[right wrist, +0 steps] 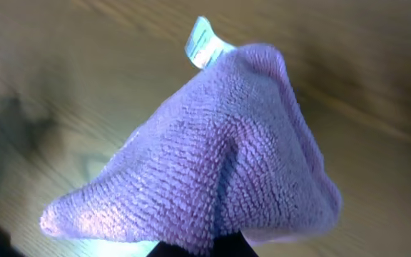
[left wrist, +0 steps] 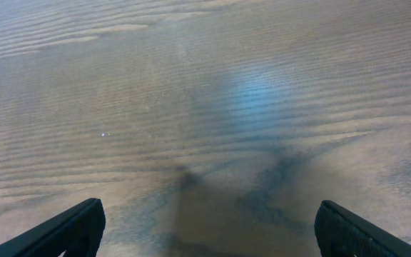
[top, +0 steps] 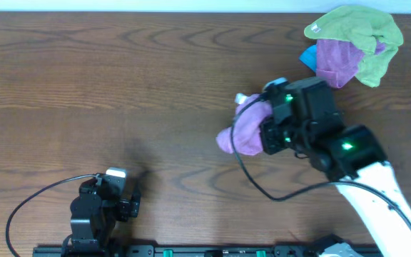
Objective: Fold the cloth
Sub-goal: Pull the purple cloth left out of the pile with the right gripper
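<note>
- Sitting nearest the robot's base, the left claw [left wrist: 209,214] has its fingers spread wide apart over bare wood-grain counter [top: 84,86] and holds nothing.
- Further out and to the right, the right claw [top: 268,128] appears clamped on the purple cloth [top: 247,130]. Its fingers are almost wholly hidden behind the fabric in the wrist view, so the grip is judged from how the bunch hangs there.
- The purple cloth is gathered into a lump, not spread flat. From the right claw it lies toward the middle of the counter, on the robot's left side of the claw.
- Seen from overhead, the lump's long axis runs slantwise, from a rounded end nearer the base to a narrower end farther away.
- The right arm is plainly the nearer one, since it has the cloth. The left arm is well apart from it, so by my reckoning any spreading or folding with two arms needs the left to reach across first.
- A white tag [right wrist: 205,43] sticks out at the far tip of the bunch. No writing on it can be read.
- Farthest off, at the back right corner, lies a heap of other cloths [top: 355,39] in green, purple and blue, well apart from the held one.
</note>
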Robot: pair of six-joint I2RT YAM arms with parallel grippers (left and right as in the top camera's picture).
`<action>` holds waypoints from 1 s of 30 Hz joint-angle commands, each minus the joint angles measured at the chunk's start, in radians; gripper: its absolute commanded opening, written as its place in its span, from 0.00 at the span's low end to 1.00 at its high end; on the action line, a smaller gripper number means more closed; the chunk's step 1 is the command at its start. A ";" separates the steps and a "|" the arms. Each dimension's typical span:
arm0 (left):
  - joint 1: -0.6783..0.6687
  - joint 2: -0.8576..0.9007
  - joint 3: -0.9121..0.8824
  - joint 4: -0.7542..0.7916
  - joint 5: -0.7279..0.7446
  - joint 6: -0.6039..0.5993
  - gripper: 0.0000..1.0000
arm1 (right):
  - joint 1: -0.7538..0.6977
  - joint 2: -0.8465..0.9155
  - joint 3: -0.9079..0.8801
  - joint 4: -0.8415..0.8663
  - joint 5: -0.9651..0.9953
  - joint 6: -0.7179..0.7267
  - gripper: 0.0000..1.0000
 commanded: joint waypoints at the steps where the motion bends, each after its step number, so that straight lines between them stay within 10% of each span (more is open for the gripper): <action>1: -0.003 -0.005 -0.012 -0.023 -0.007 0.006 0.95 | 0.041 0.042 -0.038 0.100 -0.072 0.034 0.01; 6: -0.003 -0.005 -0.012 -0.023 -0.007 0.006 0.95 | 0.108 0.289 -0.047 0.486 -0.054 0.039 0.08; 8: -0.003 -0.005 -0.012 -0.023 -0.007 0.006 0.95 | 0.113 0.407 -0.023 0.693 0.019 0.039 0.95; 9: -0.003 -0.005 -0.012 -0.023 -0.007 0.006 0.95 | 0.111 0.443 0.008 0.708 0.023 0.039 0.99; 22: -0.003 -0.005 -0.012 -0.023 -0.007 0.006 0.95 | 0.108 0.456 0.146 0.295 -0.002 0.039 0.99; 30: -0.003 -0.005 -0.012 -0.022 -0.006 0.006 0.95 | 0.123 0.550 0.100 0.427 -0.042 0.078 0.80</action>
